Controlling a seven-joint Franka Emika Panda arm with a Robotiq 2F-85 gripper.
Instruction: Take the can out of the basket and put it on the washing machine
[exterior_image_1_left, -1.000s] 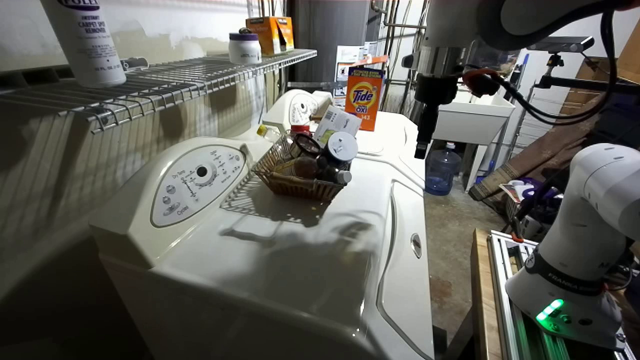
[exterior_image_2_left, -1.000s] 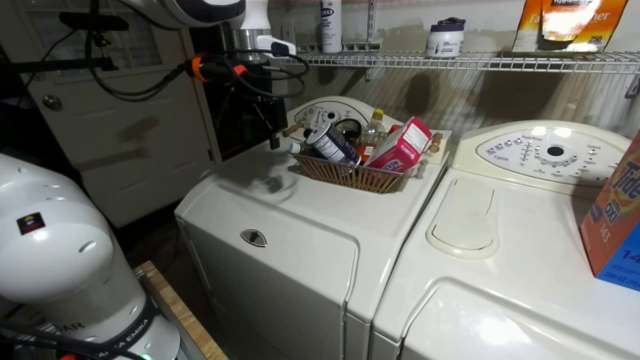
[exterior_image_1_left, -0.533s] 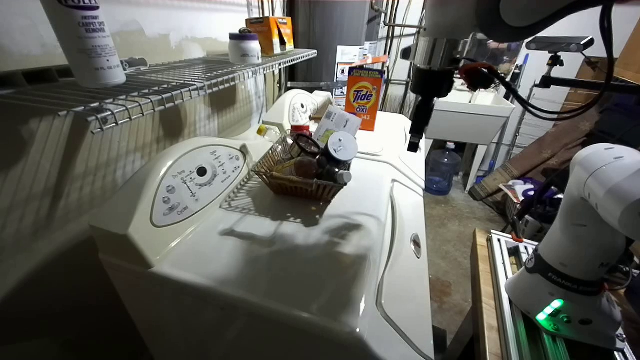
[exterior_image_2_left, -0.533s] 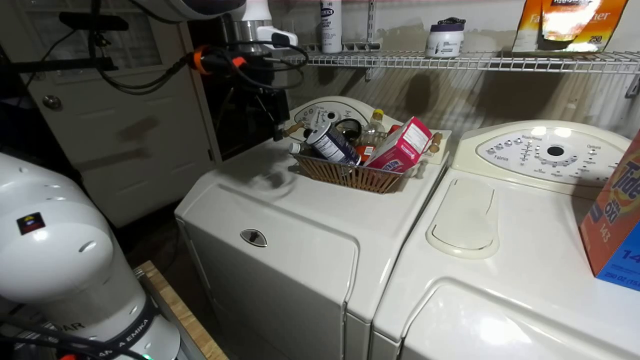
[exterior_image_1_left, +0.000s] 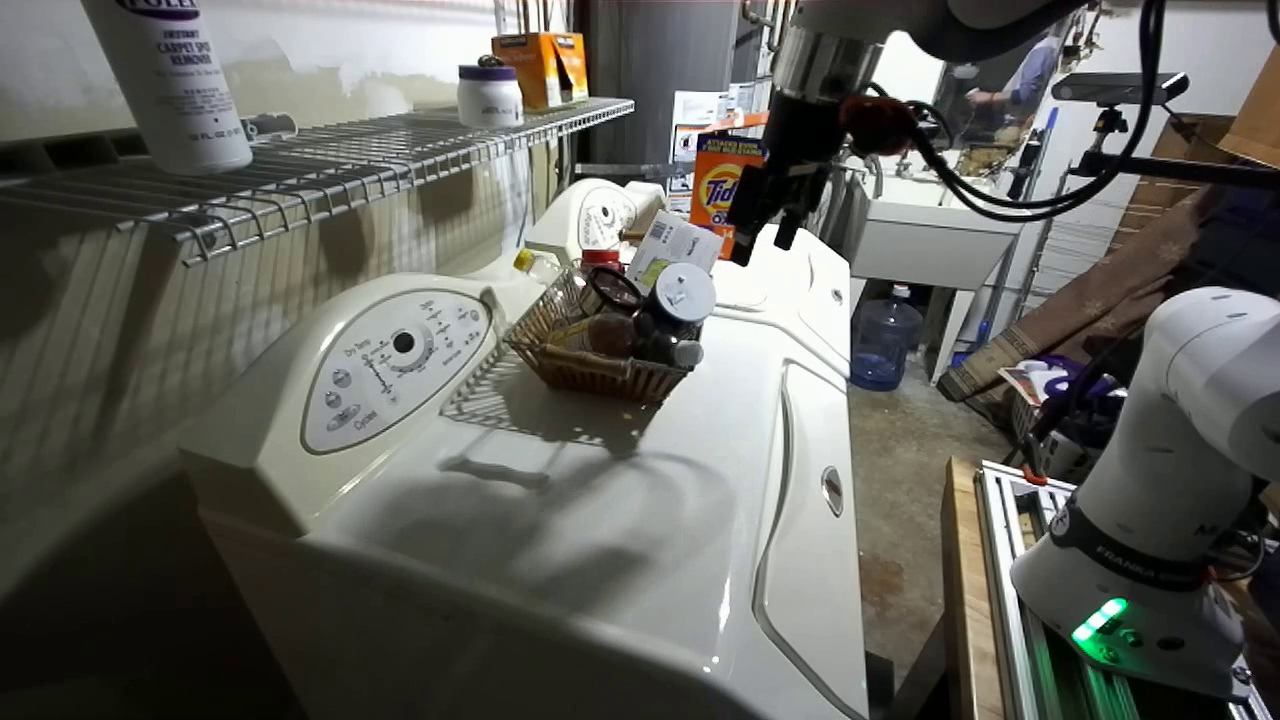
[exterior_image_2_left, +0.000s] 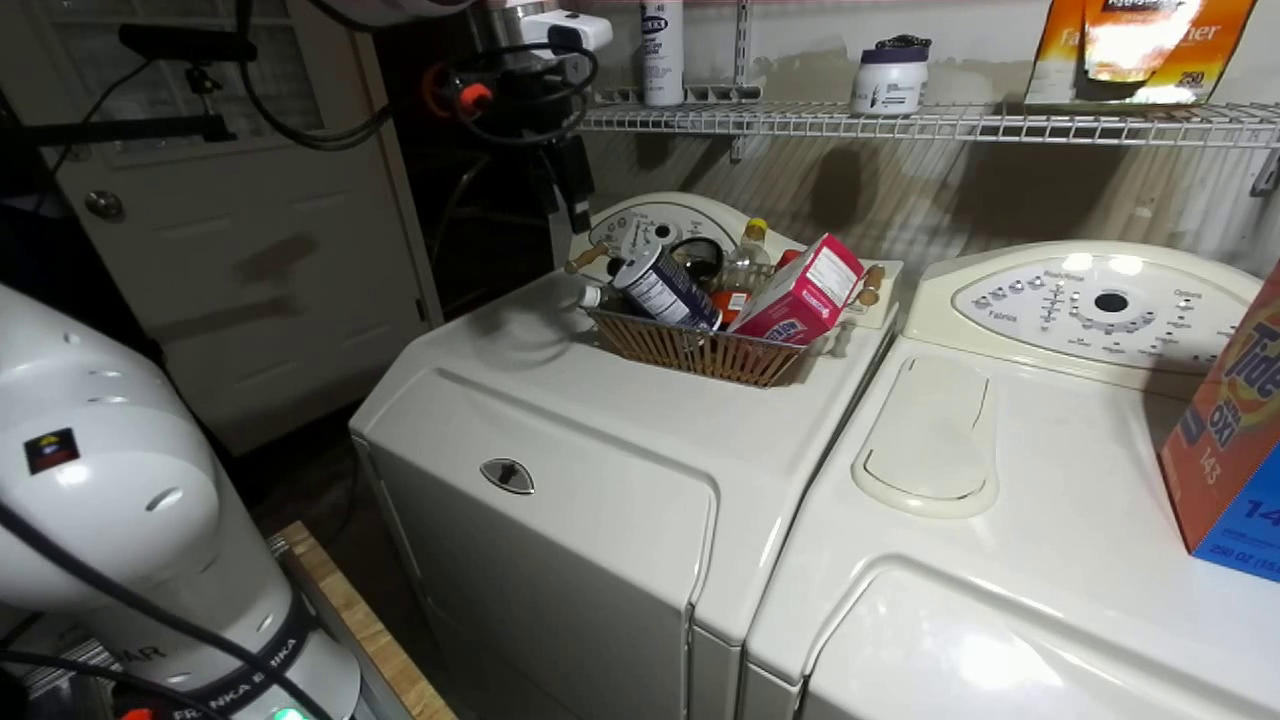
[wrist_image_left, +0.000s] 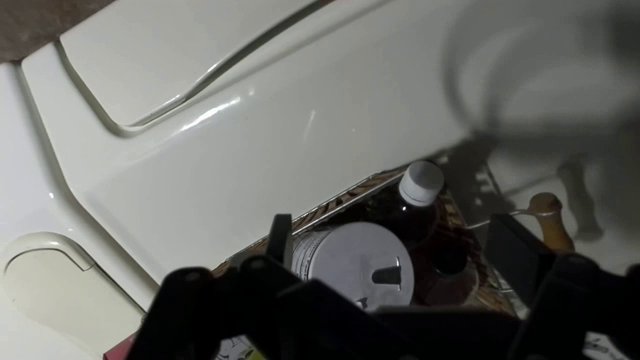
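The can (exterior_image_2_left: 665, 288) is dark navy with a pale lid. It leans in the brown woven basket (exterior_image_2_left: 700, 352) among bottles and a pink box. Both also show in an exterior view, the can (exterior_image_1_left: 685, 293) and the basket (exterior_image_1_left: 600, 378). The basket stands on a white machine (exterior_image_2_left: 600, 400) whose panel reads "Dry Temp". The washing machine (exterior_image_2_left: 1080, 440), marked "Wash/Rinse", stands beside it. My gripper (exterior_image_1_left: 764, 247) is open and empty above the basket's side. In the wrist view the can's lid (wrist_image_left: 345, 265) shows between the fingers (wrist_image_left: 391, 223), nearer the left one, with its lower part hidden.
A white-capped bottle (wrist_image_left: 421, 184) is right beside the can. A pink box (exterior_image_2_left: 800, 295) leans in the basket's other end. The basket has wooden handles (wrist_image_left: 555, 225). An orange Tide box (exterior_image_2_left: 1230, 420) stands on the washing machine. A wire shelf (exterior_image_2_left: 780, 122) with containers hangs above the machines.
My gripper has swung in toward the basket, risen a little and turned, so that both fingers show apart. The can, the basket and its contents have not moved.
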